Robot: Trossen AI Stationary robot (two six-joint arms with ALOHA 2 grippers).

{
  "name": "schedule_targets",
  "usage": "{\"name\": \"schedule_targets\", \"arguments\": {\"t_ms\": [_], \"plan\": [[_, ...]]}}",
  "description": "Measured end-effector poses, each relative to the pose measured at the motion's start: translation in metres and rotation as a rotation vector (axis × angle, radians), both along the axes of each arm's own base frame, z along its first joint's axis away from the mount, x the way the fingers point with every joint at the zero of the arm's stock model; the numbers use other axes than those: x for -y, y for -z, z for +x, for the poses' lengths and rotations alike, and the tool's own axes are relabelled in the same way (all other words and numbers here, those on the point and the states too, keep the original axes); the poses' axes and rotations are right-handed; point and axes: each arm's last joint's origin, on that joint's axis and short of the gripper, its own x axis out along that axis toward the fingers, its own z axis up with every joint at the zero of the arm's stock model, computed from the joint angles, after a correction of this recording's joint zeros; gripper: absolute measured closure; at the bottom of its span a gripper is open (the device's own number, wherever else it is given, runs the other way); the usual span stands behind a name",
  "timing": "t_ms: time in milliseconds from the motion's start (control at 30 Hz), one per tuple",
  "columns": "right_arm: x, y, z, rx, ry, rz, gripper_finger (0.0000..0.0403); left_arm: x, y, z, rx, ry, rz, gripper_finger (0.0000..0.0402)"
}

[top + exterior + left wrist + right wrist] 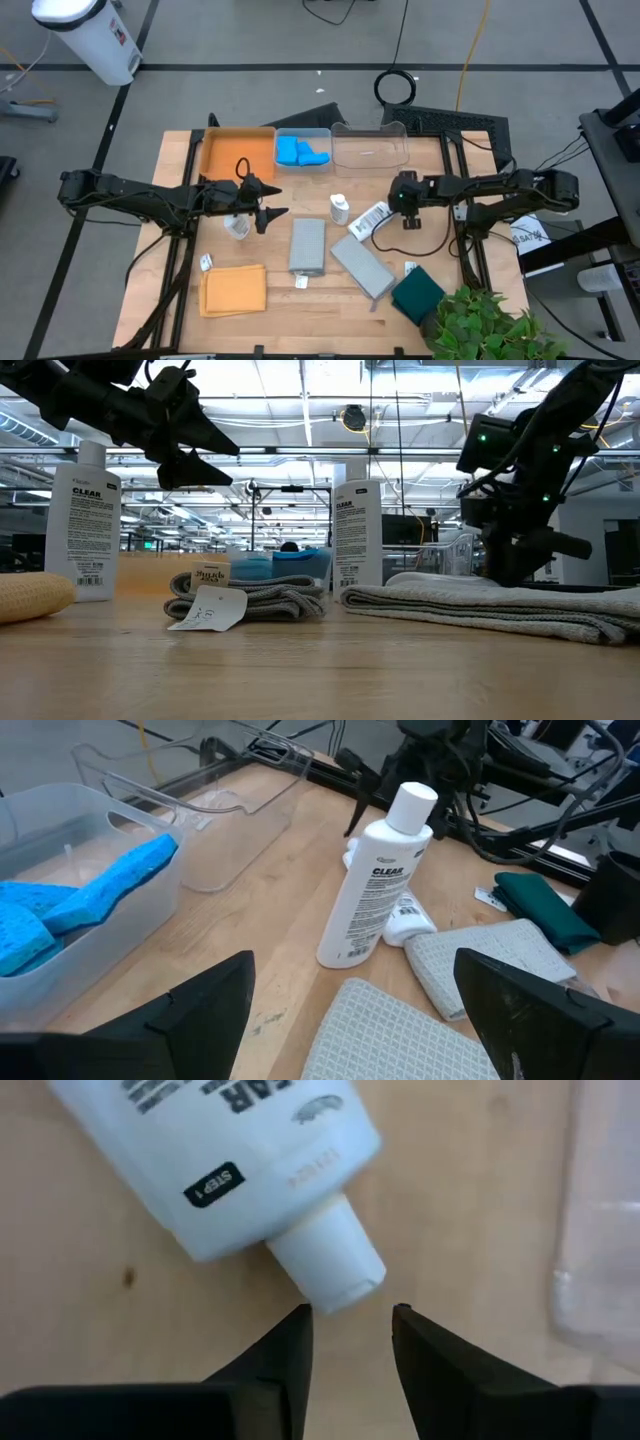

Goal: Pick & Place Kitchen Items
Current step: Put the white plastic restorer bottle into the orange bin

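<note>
Here the light wooden table point(160, 260) carries everything, ordered roughly by size. At its far edge sit an orange plastic tray point(237, 153), a clear plastic bin point(322, 135) holding bright blue rectangular sponges point(300, 153), and a second clear plastic bin point(370, 147) beside it. Nearer the front lie a flat orange folded cloth point(234, 289), a grey folded cloth point(307, 245) at the middle, a second grey folded cloth point(361, 266) angled just right of it, and a dark green folded cloth point(417, 293) near the front right, next to a leafy green plant point(480, 325).

Three small white capped bottles follow: one upright bottle point(237, 225) beneath the left arm, another upright bottle point(340, 209) at the centre, and a lying bottle point(369, 221) on its side to the right of that.

The left end effector point(274, 212) hovers above the table beside the first upright bottle, its fingers spread wide and holding nothing. The right end effector point(350, 1318) hangs low just over the lying bottle, fingers parted either side of its cap point(328, 1261) without touching it.
</note>
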Motion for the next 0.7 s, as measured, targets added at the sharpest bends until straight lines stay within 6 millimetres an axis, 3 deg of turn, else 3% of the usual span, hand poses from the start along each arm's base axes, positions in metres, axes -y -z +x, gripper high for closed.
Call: {"name": "schedule_targets", "arguments": {"t_ms": [267,467,700], "plan": [[0.001,-0.003,0.006,0.082,0.055,-0.002,0.0269,0.0,0.0,0.0,0.0,0.0,0.001,0.0055],[0.002,-0.005,0.009,0.117,0.034,-0.014,0.0216,0.0,0.0,0.0,0.0,0.0,0.001,0.0055],[0.0,-0.007,0.015,0.177,-0.115,0.025,0.0167,0.0,0.0,0.0,0.0,0.001,0.002,0.0055]]}}
